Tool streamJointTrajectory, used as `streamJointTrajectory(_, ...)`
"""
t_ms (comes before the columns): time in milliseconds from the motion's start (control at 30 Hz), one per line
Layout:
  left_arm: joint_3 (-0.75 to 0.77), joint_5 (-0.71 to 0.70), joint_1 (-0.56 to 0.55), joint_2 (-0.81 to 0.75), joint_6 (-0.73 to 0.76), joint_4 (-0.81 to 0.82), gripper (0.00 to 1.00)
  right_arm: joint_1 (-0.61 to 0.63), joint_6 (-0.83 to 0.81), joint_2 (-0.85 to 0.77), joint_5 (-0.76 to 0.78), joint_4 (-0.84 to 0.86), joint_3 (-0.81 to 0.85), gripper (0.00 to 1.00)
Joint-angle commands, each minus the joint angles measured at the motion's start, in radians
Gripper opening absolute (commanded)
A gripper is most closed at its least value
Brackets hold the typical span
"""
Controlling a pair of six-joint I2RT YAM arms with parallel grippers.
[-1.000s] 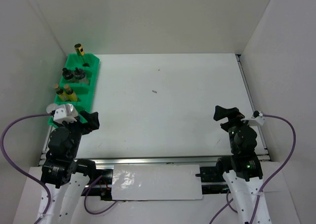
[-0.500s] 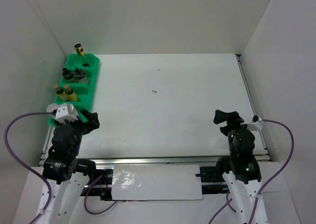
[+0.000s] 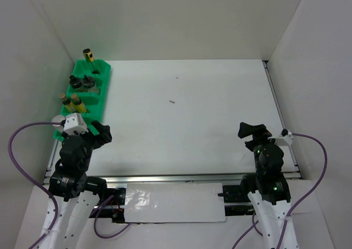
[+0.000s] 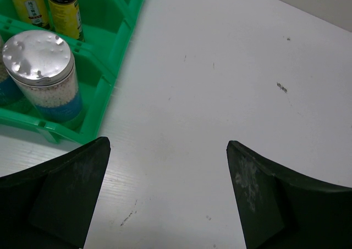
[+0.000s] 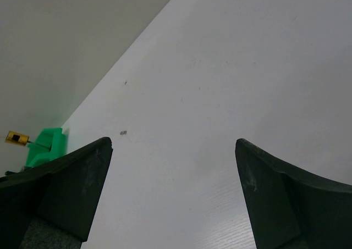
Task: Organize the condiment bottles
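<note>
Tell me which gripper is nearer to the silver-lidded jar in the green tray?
Left. The left gripper is open close beside the silver-lidded, blue-labelled jar at the near end of the green plastic tray; the right gripper is far off, on the opposite side.

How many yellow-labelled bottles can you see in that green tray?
3. One yellow-labelled bottle stands alone in the farthest compartment of the green plastic tray; two more stand side by side just beyond the silver-lidded jar. Two dark-topped bottles between hide their labels, so maybe more.
</note>
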Motion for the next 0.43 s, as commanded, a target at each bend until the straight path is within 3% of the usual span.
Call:
streamJointTrajectory(0, 0.016, 0.001, -0.005, 0.003, -0.005, 0.043, 1.0, -0.005, 0.018, 0.007, 0.026, 0.011, -0.014, 1.0)
streamJointTrajectory(400, -0.003, -0.031, -0.005, 0.043, 0.005, 0.043, 1.0, -0.005, -0.008, 0.056, -0.031, 0.05, -0.032, 1.0)
